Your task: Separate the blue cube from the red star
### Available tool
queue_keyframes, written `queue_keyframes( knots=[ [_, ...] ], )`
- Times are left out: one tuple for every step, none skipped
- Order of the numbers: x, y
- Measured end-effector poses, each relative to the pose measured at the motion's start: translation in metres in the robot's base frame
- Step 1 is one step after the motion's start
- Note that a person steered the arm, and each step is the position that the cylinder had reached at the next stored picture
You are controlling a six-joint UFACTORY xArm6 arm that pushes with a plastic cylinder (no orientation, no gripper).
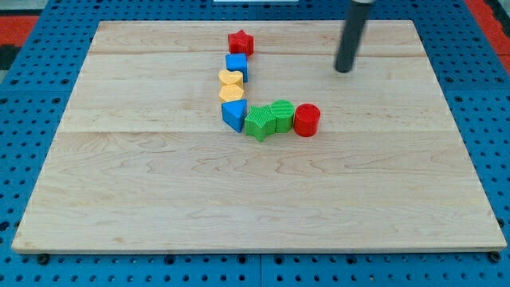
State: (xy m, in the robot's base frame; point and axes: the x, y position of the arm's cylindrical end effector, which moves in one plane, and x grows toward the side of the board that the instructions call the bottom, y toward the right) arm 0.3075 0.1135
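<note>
Eight blocks in all on the wooden board [159,207], bent into an L near the middle. No pincer on this arm, so nothing to open or close: only a dark rod ending in my tip [343,70], bare on the wood and touching no block.

Down the upright stroke: red star [241,42] at the top, blue cube [237,65] just beneath it, seemingly touching or nearly so. Below those, a yellow block of unclear shape [231,78], another yellow block [232,92], then a blue triangular block [233,115] at the corner. Along the foot toward the view's right: a green star-like block [259,123], a second green block [282,115], a red cylinder [307,119].

By colour: two red, two blue, two yellow, two green.

Key relation: blue cube well apart from my tip, off toward the view's left and at almost the same height. Star slightly higher than the tip. Likely need: a push along that line, entering at the narrow seam between star and cube, or against the cube's right face alone. Risk, as a guess: nudging the yellow block just below.
</note>
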Motion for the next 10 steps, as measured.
queue_keyframes(
  knots=[
    [0.030, -0.031],
    [0.022, -0.119],
    [0.017, -0.186],
    [-0.004, -0.207],
    [-0.026, -0.243],
    [-0.051, -0.270],
    [-0.067, -0.253],
    [-0.076, -0.263],
    [-0.076, -0.275],
    [-0.076, -0.275]
  ],
)
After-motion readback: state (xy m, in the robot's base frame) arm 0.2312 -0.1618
